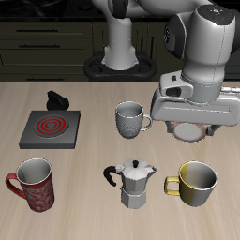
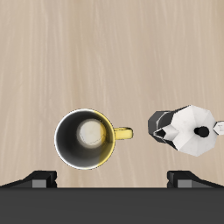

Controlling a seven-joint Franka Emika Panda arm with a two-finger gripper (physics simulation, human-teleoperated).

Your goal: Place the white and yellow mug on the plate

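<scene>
The white and yellow mug [image 1: 197,183] stands upright near the table's front edge, its handle toward the moka pot. In the wrist view, the mug [image 2: 86,137] shows its white inside from above. The plate [image 1: 178,132] lies farther back, partly hidden behind my gripper; its pale centre and part of its reddish-pink rim show. My gripper [image 1: 192,127] hangs above the plate area, behind the mug and well above the table. It is open and empty; its fingertips [image 2: 39,178] stand wide apart in the wrist view.
A silver moka pot [image 1: 137,183] stands beside the yellow mug. A grey-white patterned mug [image 1: 129,118] stands beside the plate. A red patterned mug [image 1: 35,183], a square burner [image 1: 50,128] and a black object [image 1: 58,99] are across the table.
</scene>
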